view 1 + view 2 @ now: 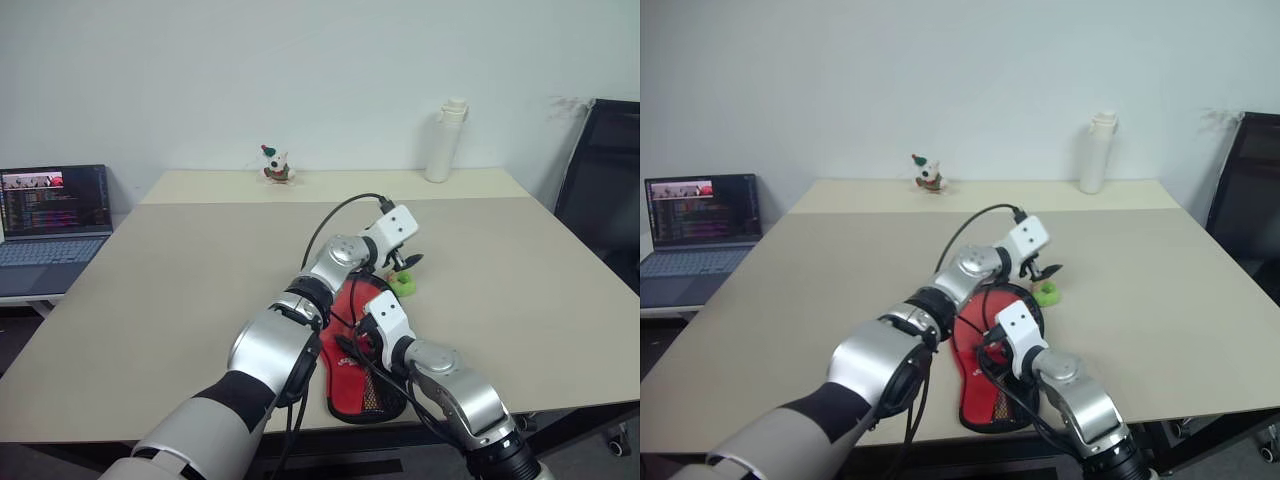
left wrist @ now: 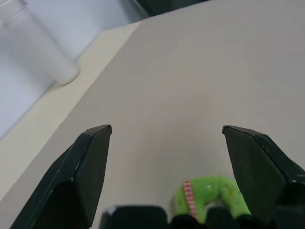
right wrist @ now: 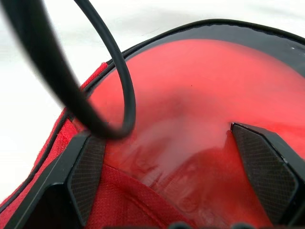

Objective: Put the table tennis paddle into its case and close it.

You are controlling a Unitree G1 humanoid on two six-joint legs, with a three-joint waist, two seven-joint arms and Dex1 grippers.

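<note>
Gaping wide and empty, both jaws: left gripper (image 2: 164, 138) above table (image 1: 180, 290), right gripper (image 3: 167, 143) over the case (image 3: 190, 95).

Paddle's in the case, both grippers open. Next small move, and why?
Probably bring the left gripper back down to the rim of the case to start closing it. Its fingers stand open above the bare table, near a green toy, holding nothing. The right gripper, also open, hovers over the red face inside the case.
</note>
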